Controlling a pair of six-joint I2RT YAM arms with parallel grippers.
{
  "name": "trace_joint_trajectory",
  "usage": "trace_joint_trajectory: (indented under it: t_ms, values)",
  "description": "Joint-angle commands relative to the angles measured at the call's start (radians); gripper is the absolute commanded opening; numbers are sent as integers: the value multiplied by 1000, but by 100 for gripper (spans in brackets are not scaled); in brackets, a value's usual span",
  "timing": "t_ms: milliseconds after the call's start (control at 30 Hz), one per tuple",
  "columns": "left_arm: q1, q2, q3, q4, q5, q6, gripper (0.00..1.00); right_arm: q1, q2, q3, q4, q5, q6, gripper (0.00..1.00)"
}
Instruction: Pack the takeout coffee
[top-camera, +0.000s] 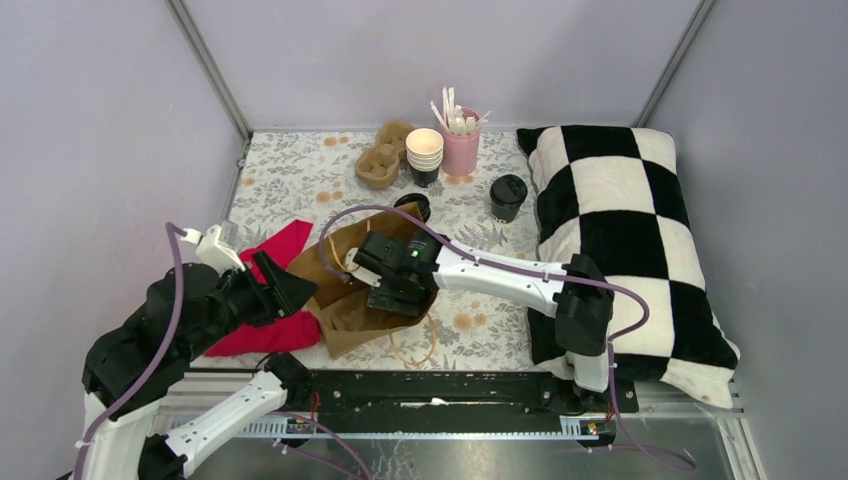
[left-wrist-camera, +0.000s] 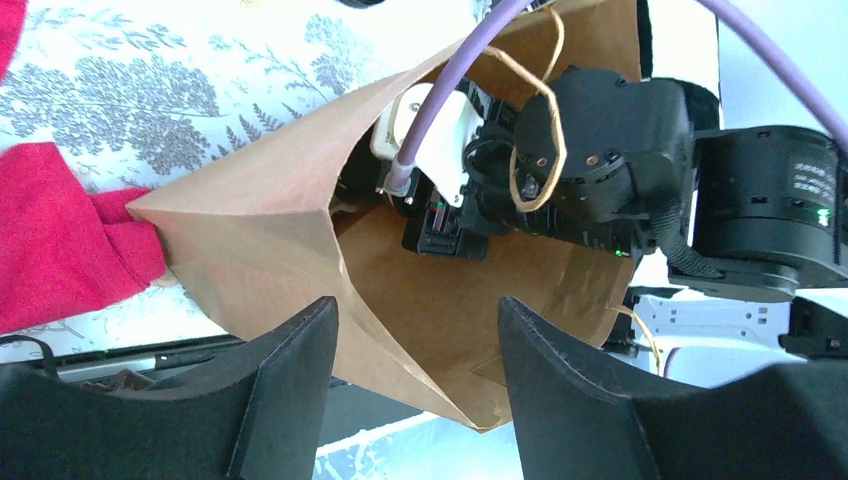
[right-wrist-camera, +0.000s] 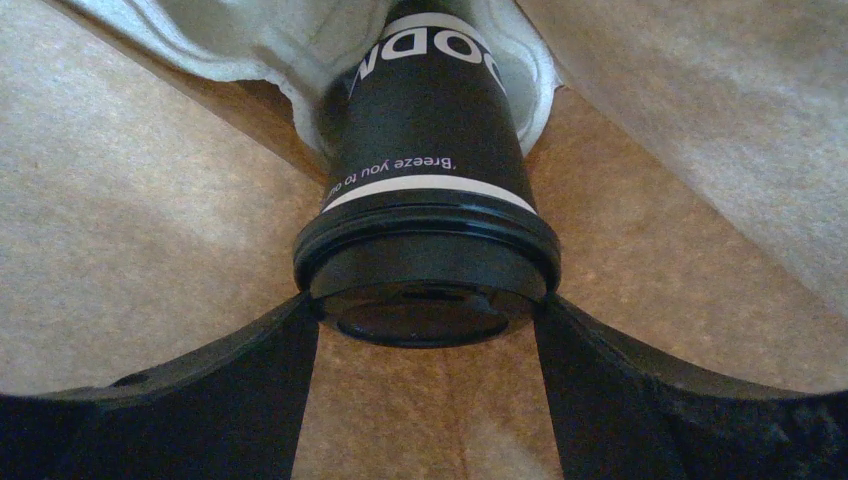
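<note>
The takeout coffee (right-wrist-camera: 430, 170), a black cup with a black lid, lies inside the brown paper bag (top-camera: 345, 262), its base tucked into a pale moulded holder (right-wrist-camera: 250, 50). My right gripper (right-wrist-camera: 425, 330) reaches into the bag's mouth, and its fingertips (right-wrist-camera: 300, 320) touch the lid's rim on both sides. In the top view the bag hides the cup and the right fingers; only the wrist (top-camera: 400, 268) shows. My left gripper (left-wrist-camera: 418, 310) is open, its fingers straddling the bag's lower edge (left-wrist-camera: 470, 400) without touching it. It sits at the bag's left side (top-camera: 285, 290).
A second lidded black cup (top-camera: 508, 197) stands on the floral cloth. Behind it are a stack of lidless cups (top-camera: 424, 155), a pink cup of stirrers (top-camera: 461, 150) and a brown cup carrier (top-camera: 380, 162); a loose black lid lies by the bag. There is a checked pillow (top-camera: 620, 230) on the right and a red cloth (top-camera: 265, 335) on the left.
</note>
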Motion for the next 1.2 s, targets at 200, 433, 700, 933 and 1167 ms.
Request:
trace_joint_trajectory:
  t_ms: [200,433,700,933,1167]
  values:
    - [-1,30,77,-33,-73,34,64,1,218,-46,-5,-235,37,61]
    - [-1,15,73,-45,-73,52,65,-2,297,-9,-5,-257,58,62]
    - [-1,7,95,-77,-98,54,65,-2,389,38,-20,-261,96,67]
    - [-2,49,86,-145,-168,-24,72,-2,360,132,-47,-245,107,73]
    - [-2,131,59,-114,-206,-47,67,-2,289,157,-62,-195,114,82]
